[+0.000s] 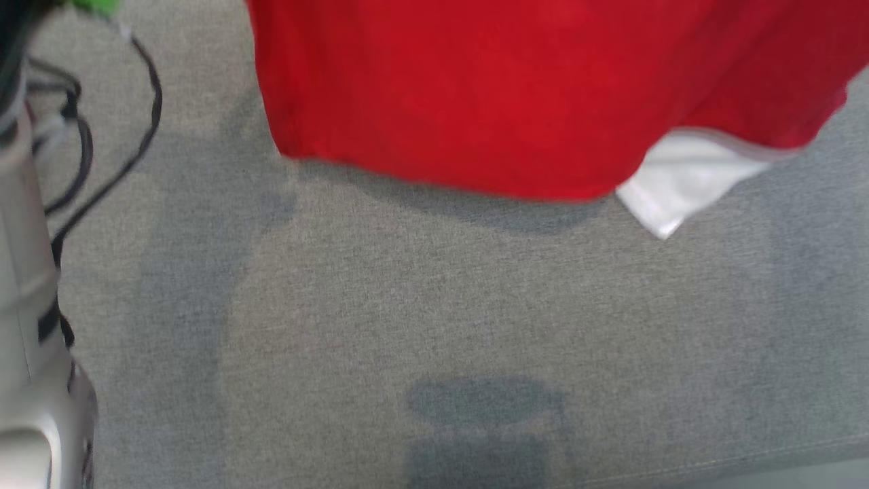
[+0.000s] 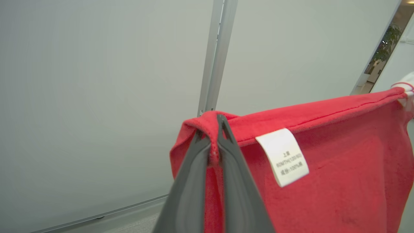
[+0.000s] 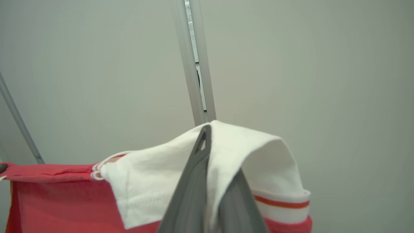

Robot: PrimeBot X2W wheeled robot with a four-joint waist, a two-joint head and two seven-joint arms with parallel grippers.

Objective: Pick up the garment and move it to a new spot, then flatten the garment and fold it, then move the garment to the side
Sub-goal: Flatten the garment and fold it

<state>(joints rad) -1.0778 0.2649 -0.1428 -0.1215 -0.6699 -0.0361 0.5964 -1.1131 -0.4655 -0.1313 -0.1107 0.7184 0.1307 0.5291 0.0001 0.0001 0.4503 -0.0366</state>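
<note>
Our left gripper [image 2: 212, 136] shows in the left wrist view clamped on a bunched top corner of the red top [image 2: 339, 168], a fold of cloth pinched between its two dark fingers. The upper edge runs taut to the right from that pinch, which we judge is the point of the hold: with a corner in each gripper, the cloth hangs spread out. A white care label [image 2: 283, 157] sewn just under the edge faces us. Its small print is soft, but we think it reads 上装, then a size line, then 成分 100%棉. A pale wall [image 2: 97, 97] stands behind.

Over in the right wrist view, the right gripper [image 3: 213, 155] is closed on the white sleeve [image 3: 155, 174], which is draped over its fingers. A red-striped cuff [image 3: 281, 202] hangs to the right, and the red body stretches away to the left.

From the head view, the top hangs at the far side of the grey fabric surface [image 1: 407, 305], its lower hem casting a shadow just beneath, the sleeve poking out at the right. Our pale left forearm [image 1: 27, 305] with black cables [image 1: 136, 122] stands at the left. We judge this to be the carry to a new spot, before flattening.
</note>
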